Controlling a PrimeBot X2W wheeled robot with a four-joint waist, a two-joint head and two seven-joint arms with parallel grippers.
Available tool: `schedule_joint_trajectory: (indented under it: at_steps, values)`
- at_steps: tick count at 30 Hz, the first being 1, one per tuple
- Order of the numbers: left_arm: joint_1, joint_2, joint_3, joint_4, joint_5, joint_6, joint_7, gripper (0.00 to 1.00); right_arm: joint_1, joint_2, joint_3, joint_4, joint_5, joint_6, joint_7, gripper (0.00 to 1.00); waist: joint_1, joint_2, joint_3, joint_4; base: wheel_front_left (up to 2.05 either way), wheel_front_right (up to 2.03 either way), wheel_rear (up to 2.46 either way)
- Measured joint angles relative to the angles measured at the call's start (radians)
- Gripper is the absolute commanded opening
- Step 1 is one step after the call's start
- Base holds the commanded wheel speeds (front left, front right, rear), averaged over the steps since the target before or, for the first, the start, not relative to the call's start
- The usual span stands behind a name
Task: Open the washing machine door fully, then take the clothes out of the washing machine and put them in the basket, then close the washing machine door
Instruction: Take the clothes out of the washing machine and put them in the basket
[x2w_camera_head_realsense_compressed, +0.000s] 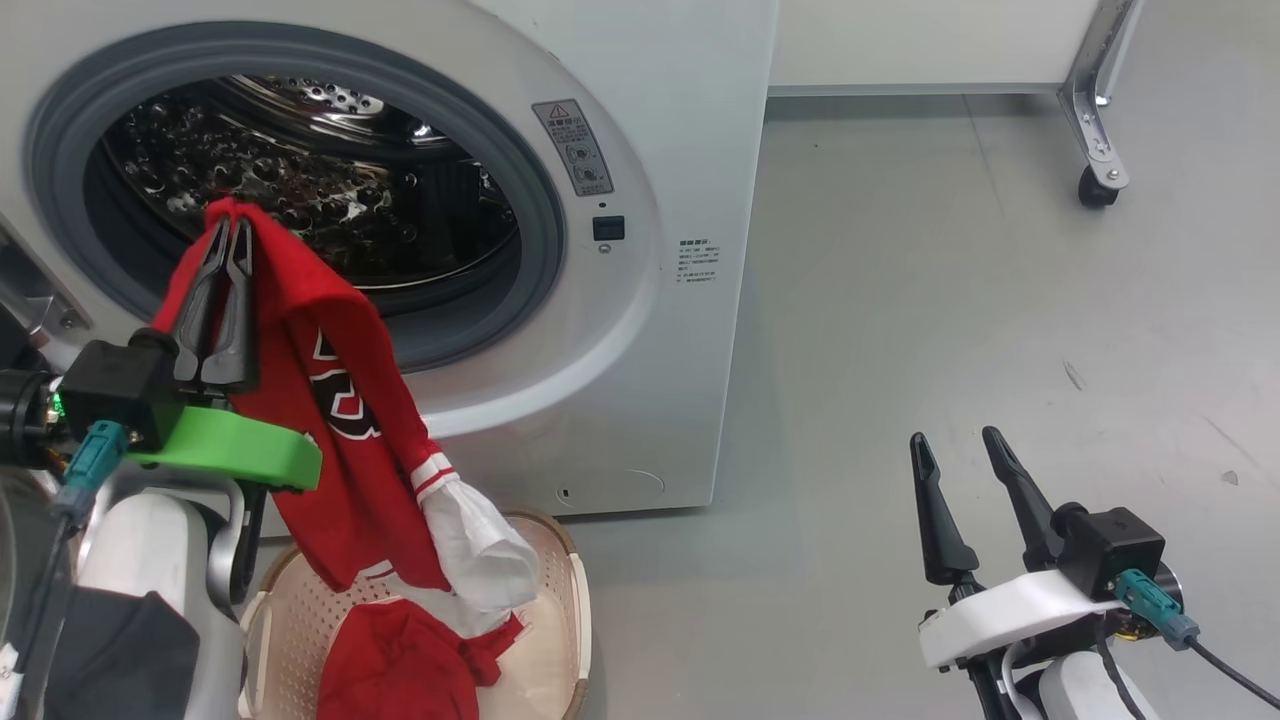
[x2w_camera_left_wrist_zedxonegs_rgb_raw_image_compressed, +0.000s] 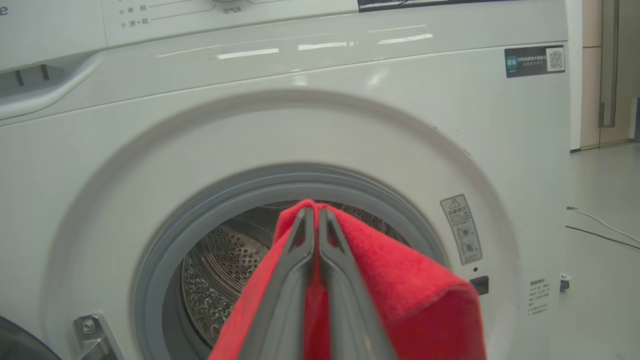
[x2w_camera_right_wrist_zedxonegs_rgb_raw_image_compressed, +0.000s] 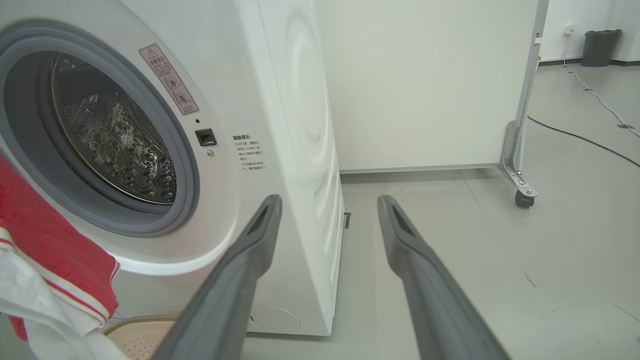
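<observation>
- Just before the washing machine (x2w_camera_head_realsense_compressed: 650, 350) mouth, the left gripper (x2w_camera_head_realsense_compressed: 232, 228) held its jaws pressed together on a top fold of the clothes (x2w_camera_head_realsense_compressed: 370, 500). One garment hung down to the basket (x2w_camera_head_realsense_compressed: 578, 600) at the machine's foot, and another lay inside it.
- Soft, light and limp, the fabric probably suited a pinch on a bunched fold.
- It was bright red, with a white-striped cuff and a white panel.
- The right gripper (x2w_camera_head_realsense_compressed: 953, 437), well off to the machine's right, had its jaws spread and empty.
</observation>
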Motion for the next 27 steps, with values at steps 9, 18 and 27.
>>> schedule_joint_trajectory:
  at_steps: [9, 18, 27]
  values:
    - [0.047, 0.019, -0.043, 0.025, 0.028, -0.009, 0.061, 0.0, -0.001, 0.001, 0.004, -0.014, 0.0, 0.005, 0.0, 1.0, 0.0, 0.0, 0.05, -0.01, 0.0, 0.0, 0.0]
    - [0.075, 0.045, -0.061, 0.08, 0.041, -0.01, 0.116, 0.0, -0.029, 0.002, 0.018, -0.027, -0.011, 0.005, 0.0, 1.0, 0.0, 0.0, 0.114, -0.024, 0.0, 0.0, 0.0]
    - [0.082, 0.046, -0.112, 0.124, 0.062, -0.022, 0.148, 0.0, -0.051, 0.003, 0.027, -0.032, -0.026, 0.005, 0.0, 1.0, 0.0, 0.0, 0.173, -0.04, 0.0, 0.0, 0.0]
